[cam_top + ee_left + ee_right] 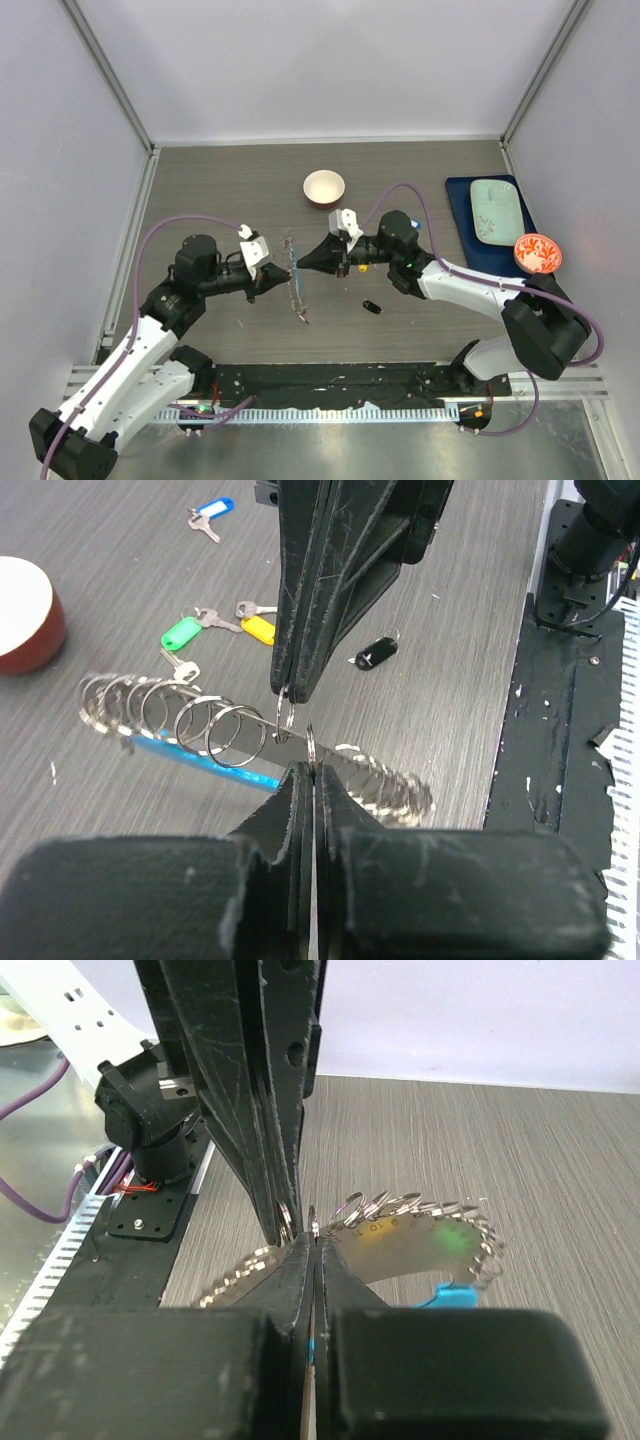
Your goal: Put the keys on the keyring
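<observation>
The keyring [294,278] is a curved silvery metal band lined with several small split rings [180,710] and carrying a bright-blue tag [205,765]. It hangs above the table between my two grippers, which meet tip to tip. My left gripper [311,770] is shut on one split ring. My right gripper [316,1240] is shut on a neighbouring ring [313,1218]. The keys lie loose on the table: green-tagged [181,633], yellow-tagged [258,630], blue-tagged [214,507] and black-tagged [374,654]. From above the black, yellow and blue tags show.
A small white bowl [324,187] stands behind the grippers. At the right lie a dark blue mat [460,205] bearing a pale green tray [497,210], and a red patterned bowl [538,253]. The black base rail [330,380] runs along the near edge.
</observation>
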